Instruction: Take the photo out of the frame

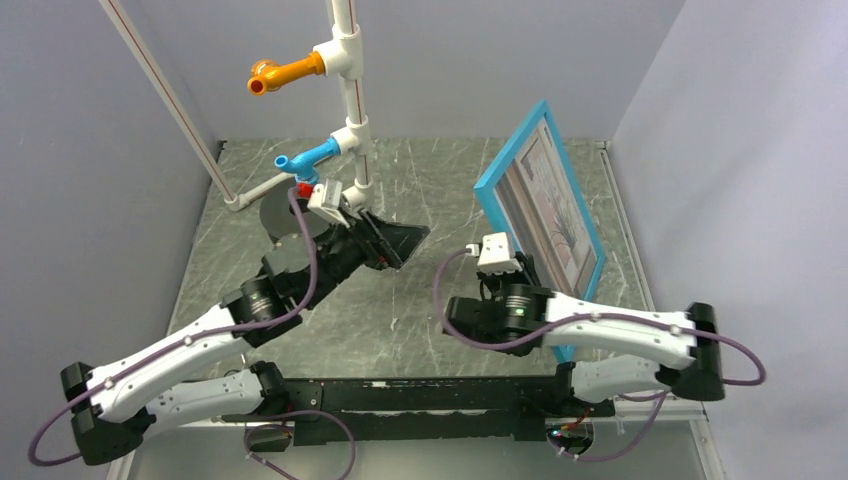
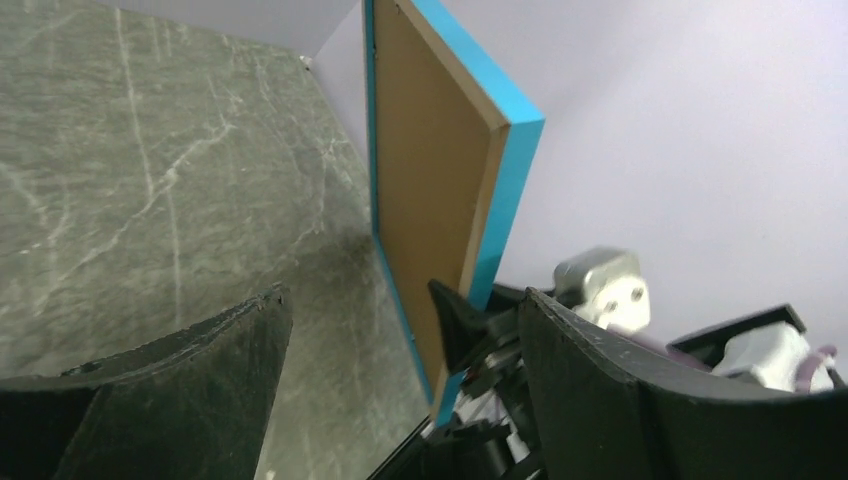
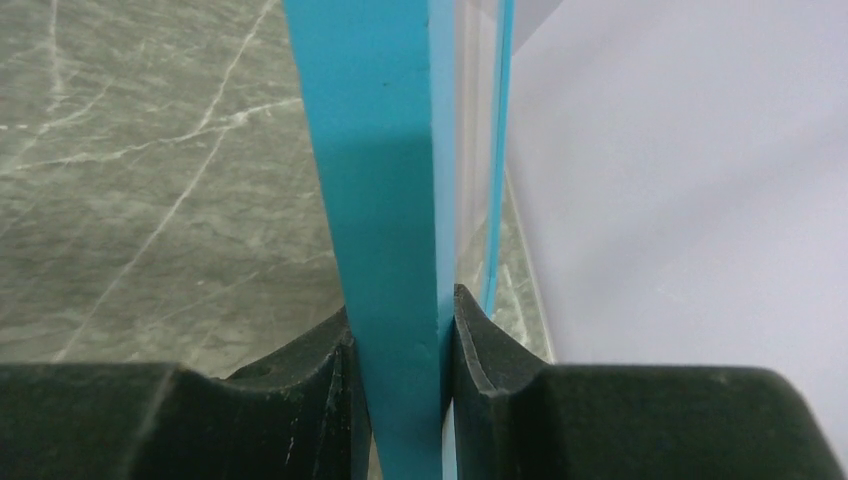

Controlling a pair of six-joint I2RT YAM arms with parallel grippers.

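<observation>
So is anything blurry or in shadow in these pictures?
Top view: even light and sharp, with soft shadows under the arms. Left wrist: its fingers loom close, dark and slightly soft, and the frame shades the table beside it. Right wrist: the frame's edge is crisp, with no glare.

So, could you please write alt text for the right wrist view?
The right gripper grips the edge of the turquoise frame, which runs up the middle of the picture. Grey marbled table at left, pale wall at right.
</observation>
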